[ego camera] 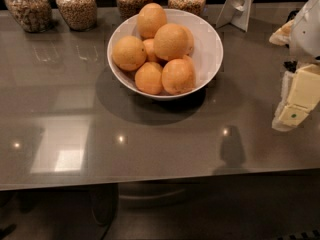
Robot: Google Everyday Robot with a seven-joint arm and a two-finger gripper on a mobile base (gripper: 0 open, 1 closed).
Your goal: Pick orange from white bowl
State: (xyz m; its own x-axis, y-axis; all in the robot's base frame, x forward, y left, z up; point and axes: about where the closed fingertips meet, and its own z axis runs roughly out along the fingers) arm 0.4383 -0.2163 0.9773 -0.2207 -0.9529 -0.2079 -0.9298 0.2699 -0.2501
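The white bowl stands on the grey counter, back of centre, and holds several oranges piled together. The orange sits on top of the pile, one of the largest. Others lie around it at the left, the back and the front. My gripper hangs at the right edge of the view, to the right of the bowl and well apart from it, over the counter. It holds nothing that I can see.
Several glass jars of grain stand along the back of the counter. A white stand leans at the back right. The counter's front edge runs across the lower part of the view, with dark floor below.
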